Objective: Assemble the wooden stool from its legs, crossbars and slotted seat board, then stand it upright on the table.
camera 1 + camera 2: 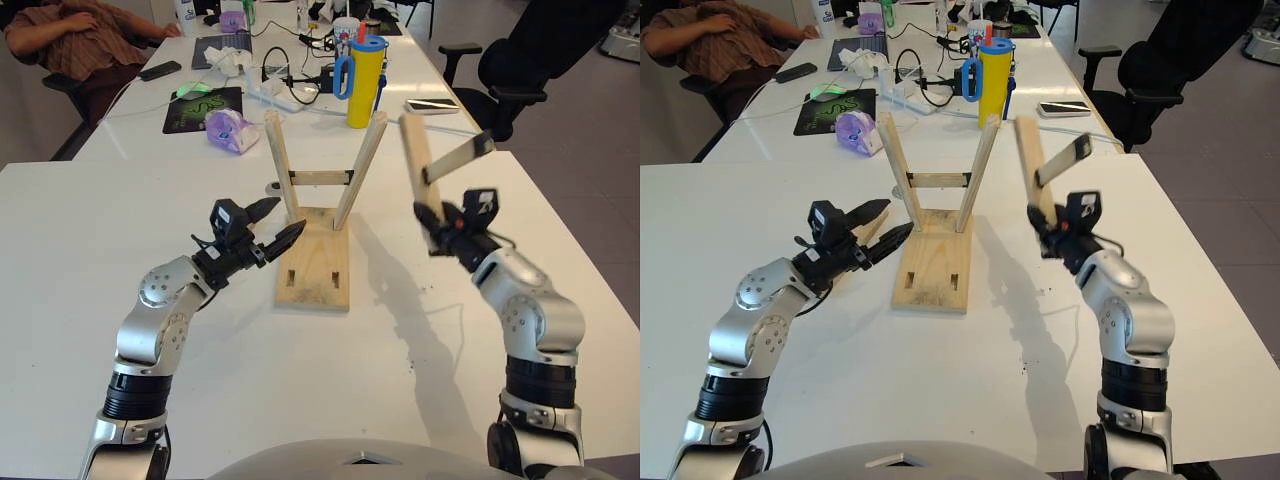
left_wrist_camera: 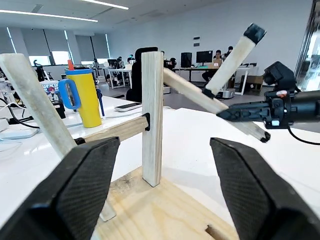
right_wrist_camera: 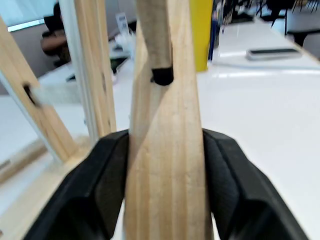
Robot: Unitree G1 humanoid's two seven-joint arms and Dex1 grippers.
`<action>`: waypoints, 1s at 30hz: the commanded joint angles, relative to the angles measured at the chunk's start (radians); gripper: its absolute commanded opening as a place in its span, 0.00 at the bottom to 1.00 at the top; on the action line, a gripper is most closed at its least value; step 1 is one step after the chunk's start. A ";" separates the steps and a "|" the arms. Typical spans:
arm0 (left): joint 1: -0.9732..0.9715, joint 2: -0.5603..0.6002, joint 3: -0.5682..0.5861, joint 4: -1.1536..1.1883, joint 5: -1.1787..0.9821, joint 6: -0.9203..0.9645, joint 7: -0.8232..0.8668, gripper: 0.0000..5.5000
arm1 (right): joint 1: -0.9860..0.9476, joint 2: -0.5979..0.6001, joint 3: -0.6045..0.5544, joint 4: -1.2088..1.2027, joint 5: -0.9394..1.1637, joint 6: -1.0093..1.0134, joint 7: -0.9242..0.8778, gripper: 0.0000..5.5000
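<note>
Stool seat board (image 1: pixel 315 275) is lying flat mid-way across the white table (image 1: pixel 80 230), with two legs (image 1: pixel 280 165) standing in its far end, joined by a crossbar (image 1: pixel 320 178). The right gripper (image 1: pixel 436 226) is clamping a third leg (image 1: pixel 415 150), raised in the air just right of them. The left gripper (image 1: pixel 286 218) is hovering with fingers spread beside the board's left edge.

A yellow tumbler (image 1: pixel 364 90) with a blue handle (image 1: pixel 343 76) is seen standing on the far worktop (image 1: pixel 130 135), beyond the near worktop (image 1: pixel 80 240). A black mouse mat (image 1: pixel 203 112) is laid to the tumbler's left, with a pale green mouse (image 1: pixel 192 90) at its far edge and a purple bundle (image 1: pixel 231 131) (contents not to be made out) just beside its near right corner. A phone (image 1: pixel 432 105) is laid flat to the tumbler's right. Cables (image 1: pixel 285 72) are tangled to the left of the tumbler. A black chair (image 1: pixel 500 85) is placed off the right end.
</note>
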 commanded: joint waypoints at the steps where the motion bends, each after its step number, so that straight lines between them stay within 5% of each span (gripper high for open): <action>1: -0.036 0.018 0.038 -0.043 -0.167 0.147 -0.045 0.61 | -0.140 0.047 -0.095 -0.017 0.215 -0.003 0.044 0.37; 8: -0.145 0.030 0.155 0.005 -0.502 0.386 -0.047 0.79 | -0.215 0.004 -0.062 0.059 0.679 0.367 0.157 0.37; 12: -0.201 0.041 0.189 0.056 -0.644 0.502 -0.046 0.79 | -0.213 -0.046 -0.033 0.101 0.816 0.493 0.233 0.37; 25: -0.260 0.077 0.186 0.134 -0.707 0.630 -0.113 0.79 | -0.188 -0.211 0.126 0.097 0.788 0.548 0.476 0.37; 30: -0.264 0.081 0.186 0.138 -0.717 0.656 -0.128 0.66 | -0.176 -0.232 0.150 0.087 0.782 0.542 0.516 0.37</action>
